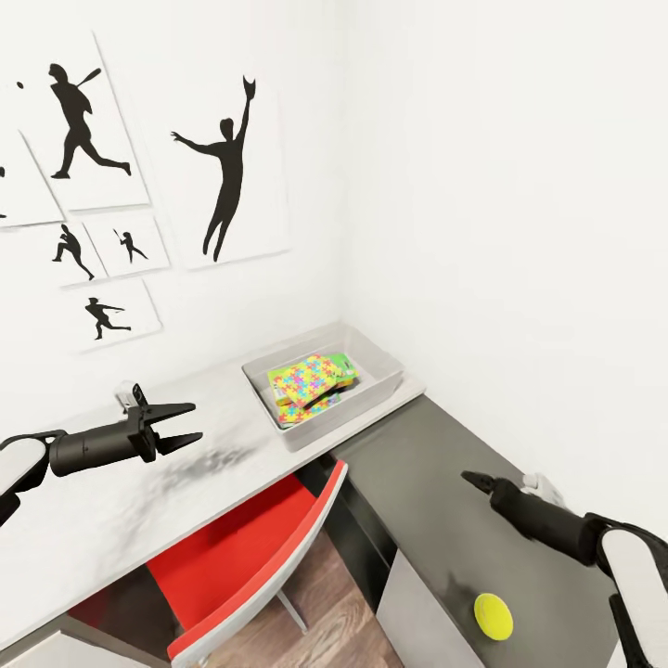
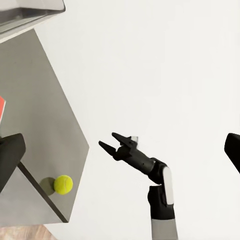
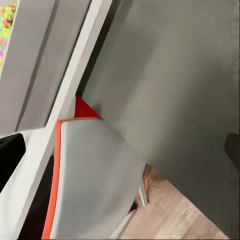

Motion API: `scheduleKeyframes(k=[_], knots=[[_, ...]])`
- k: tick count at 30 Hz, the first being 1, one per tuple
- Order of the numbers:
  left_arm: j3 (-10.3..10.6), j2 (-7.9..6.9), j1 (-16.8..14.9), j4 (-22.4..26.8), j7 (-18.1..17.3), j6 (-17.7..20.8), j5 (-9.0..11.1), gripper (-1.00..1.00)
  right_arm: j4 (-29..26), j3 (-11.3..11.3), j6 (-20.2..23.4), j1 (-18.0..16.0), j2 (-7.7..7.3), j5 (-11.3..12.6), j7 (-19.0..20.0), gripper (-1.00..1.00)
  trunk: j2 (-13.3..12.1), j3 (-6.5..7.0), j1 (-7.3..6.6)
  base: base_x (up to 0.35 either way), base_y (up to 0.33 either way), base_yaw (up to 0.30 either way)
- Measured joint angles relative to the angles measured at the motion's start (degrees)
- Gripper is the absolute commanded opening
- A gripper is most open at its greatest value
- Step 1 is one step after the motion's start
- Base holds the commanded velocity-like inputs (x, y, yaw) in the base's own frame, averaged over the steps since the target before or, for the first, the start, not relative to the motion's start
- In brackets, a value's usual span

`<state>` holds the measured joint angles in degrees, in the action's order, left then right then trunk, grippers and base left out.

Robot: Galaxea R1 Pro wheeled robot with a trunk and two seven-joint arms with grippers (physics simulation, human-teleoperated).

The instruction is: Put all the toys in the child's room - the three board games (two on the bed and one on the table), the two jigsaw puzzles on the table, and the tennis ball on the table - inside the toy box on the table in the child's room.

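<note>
Both claws empty; one tennis ball (image 1: 493, 616) on cabinet (image 1: 445, 482).

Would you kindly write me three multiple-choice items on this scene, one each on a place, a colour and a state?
1. Where does the tennis ball lie?
A. in the toy box
B. on the dark grey cabinet
C. on the floor

2. What colour is the chair seat?
A. red
B. blue
C. green

3. How do the left gripper jaws stand?
A. shut on the ball
B. shut on nothing
C. open and empty

Answers:
1 B: the ball rests on the cabinet, far from the toy box.
2 A: the seat under the table shows red.
3 C: the two jaws are spread with nothing between them.
</note>
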<state>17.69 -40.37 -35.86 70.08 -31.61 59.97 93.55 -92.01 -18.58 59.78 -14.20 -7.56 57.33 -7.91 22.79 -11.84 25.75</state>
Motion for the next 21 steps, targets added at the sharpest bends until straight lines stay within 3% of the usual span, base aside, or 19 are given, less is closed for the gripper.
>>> scheduleKeyframes(k=[4,7,21], knots=[[0.0,-0.05,0.0,-0.02,0.0,0.0,-0.03,1.0,-0.03,2.68,0.03,-1.04,0.17,-0.02,-8.24,1.0,0.0,0.0,0.0,0.0,0.0,0.0],[0.0,-0.03,0.0,-0.05,0.0,0.0,-0.04,1.0,-0.04,3.21,0.03,-1.34,0.13,0.11,-10.56,1.0,0.0,0.0,0.0,0.0,0.0,0.0],[0.07,-0.74,0.0,-0.24,-0.09,0.0,0.0,1.0,-0.04,3.58,0.04,-1.56,0.45,0.35,-12.22,1.0,0.01,0.09,0.0,0.0,0.0,0.0]])
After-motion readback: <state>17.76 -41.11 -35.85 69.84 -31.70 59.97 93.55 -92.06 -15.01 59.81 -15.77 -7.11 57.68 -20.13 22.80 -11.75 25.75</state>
